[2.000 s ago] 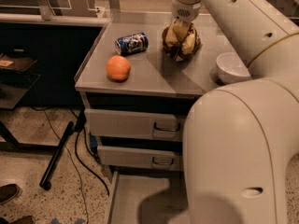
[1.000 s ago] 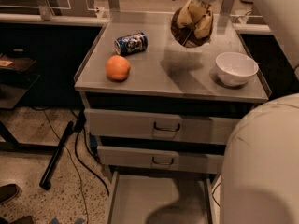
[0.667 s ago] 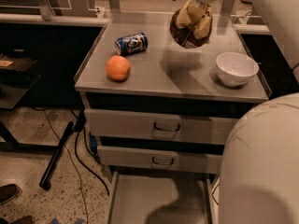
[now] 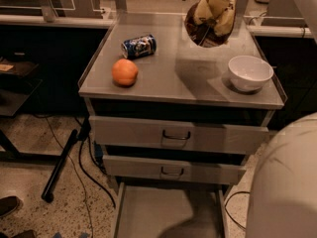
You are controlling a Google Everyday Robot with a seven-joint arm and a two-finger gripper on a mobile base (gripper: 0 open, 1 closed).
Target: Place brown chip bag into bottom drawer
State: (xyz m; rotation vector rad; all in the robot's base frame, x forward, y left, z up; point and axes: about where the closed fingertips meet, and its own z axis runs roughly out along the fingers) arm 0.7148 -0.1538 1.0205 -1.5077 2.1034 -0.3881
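Observation:
My gripper (image 4: 216, 4) is at the top of the camera view, above the back right of the cabinet top, shut on the brown chip bag (image 4: 208, 21). The bag is dark brown and tan-yellow, and hangs in the air clear of the surface, with its shadow on the top below it. The bottom drawer (image 4: 148, 217) is pulled open at the foot of the cabinet, showing a flat grey floor with low sides. Its right side is in view, clear of my arm's white body.
On the grey cabinet top (image 4: 173, 78) lie a blue drink can (image 4: 139, 45) on its side, an orange (image 4: 124, 72) and a white bowl (image 4: 250, 72). The two upper drawers (image 4: 176, 138) are shut. Cables and a black bar (image 4: 59, 165) lie on the floor at left.
The bag has been lifted off the cabinet top and now hangs above it. My arm has swung away, uncovering the white bowl and the right of the cabinet.

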